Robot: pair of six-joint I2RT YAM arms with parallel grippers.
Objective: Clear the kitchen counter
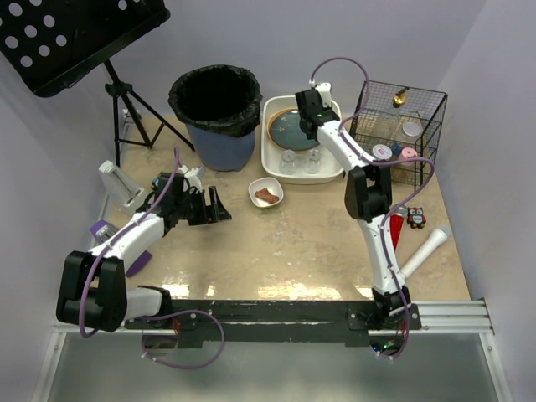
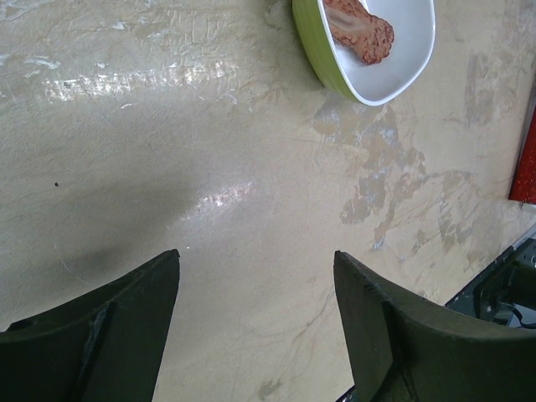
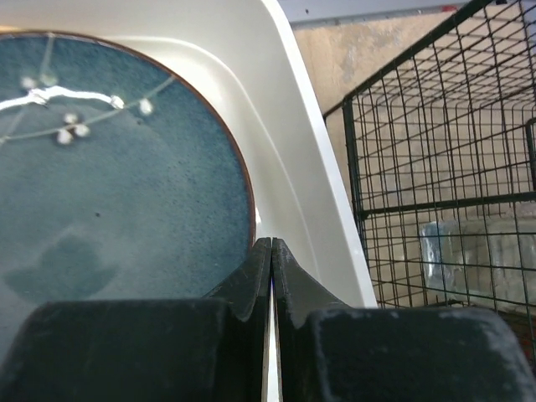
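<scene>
Left of the tub (image 3: pixel 293 126), the left gripper (image 2: pixel 256 254) gapes wide over the counter (image 2: pixel 209 126), holding nothing, while the right gripper (image 3: pixel 270 243) is pressed closed above the tub's plate (image 3: pixel 109 167).

The tabletop (image 1: pixel 293 243) is a large, flat rectangle lying level across the middle of the overhead view. Its long sides run left to right, and its near edge is a dark strip. The surface is beige with a mottled, stone-like pattern of faint veins and darker grey-brown blotches. It is slightly glossy: bright patches of reflected light lie just behind the near edge, strongest at near left and near centre. Seen close in the left wrist view, the tabletop (image 2: pixel 251 126) shows fine crackled veining, a white streak of glare at far left, and a soft grey shadow across its left part.
</scene>
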